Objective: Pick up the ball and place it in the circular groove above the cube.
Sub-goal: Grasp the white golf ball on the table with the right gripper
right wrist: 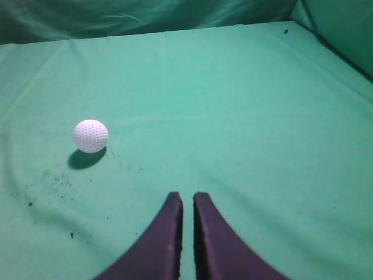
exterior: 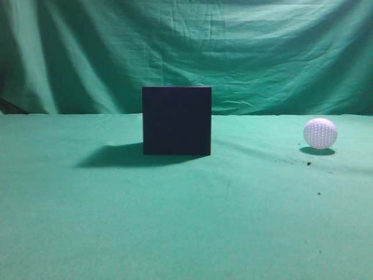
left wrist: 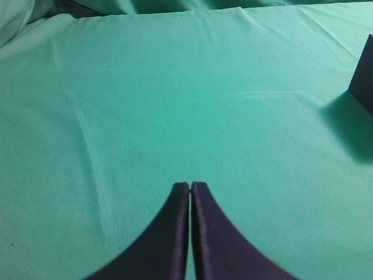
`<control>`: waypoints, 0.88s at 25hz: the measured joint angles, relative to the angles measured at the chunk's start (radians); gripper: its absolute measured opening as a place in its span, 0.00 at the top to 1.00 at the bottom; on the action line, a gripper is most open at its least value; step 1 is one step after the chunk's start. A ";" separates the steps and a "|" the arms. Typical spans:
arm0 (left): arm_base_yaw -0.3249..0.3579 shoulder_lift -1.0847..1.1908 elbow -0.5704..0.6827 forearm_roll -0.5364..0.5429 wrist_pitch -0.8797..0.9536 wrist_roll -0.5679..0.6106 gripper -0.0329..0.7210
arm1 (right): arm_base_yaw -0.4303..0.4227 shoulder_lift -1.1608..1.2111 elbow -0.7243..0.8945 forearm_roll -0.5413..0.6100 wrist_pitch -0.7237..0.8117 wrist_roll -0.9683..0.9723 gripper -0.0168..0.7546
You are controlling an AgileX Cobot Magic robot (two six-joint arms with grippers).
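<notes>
The dark navy-black cube point(exterior: 176, 121) stands on the green cloth in the middle of the exterior view; its corner also shows at the right edge of the left wrist view point(left wrist: 364, 79). Its top face and groove are hidden. The white dimpled ball point(exterior: 320, 133) lies on the cloth to the right of the cube, and in the right wrist view point(right wrist: 91, 136) it is ahead and to the left of my right gripper point(right wrist: 187, 196). My right gripper is shut and empty, with a thin gap between the fingers. My left gripper point(left wrist: 190, 185) is shut and empty, over bare cloth left of the cube.
A green cloth point(exterior: 175, 221) covers the table and hangs as a backdrop point(exterior: 186, 52) behind it. Small dark specks point(right wrist: 52, 181) lie on the cloth near the ball. Neither arm shows in the exterior view.
</notes>
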 joint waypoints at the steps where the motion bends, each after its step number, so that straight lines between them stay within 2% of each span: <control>1: 0.000 0.000 0.000 0.000 0.000 0.000 0.96 | 0.000 0.000 0.000 0.000 0.000 0.000 0.92; 22: 0.000 0.000 0.000 0.000 0.000 0.000 0.96 | 0.000 0.000 0.000 0.000 0.000 0.000 0.92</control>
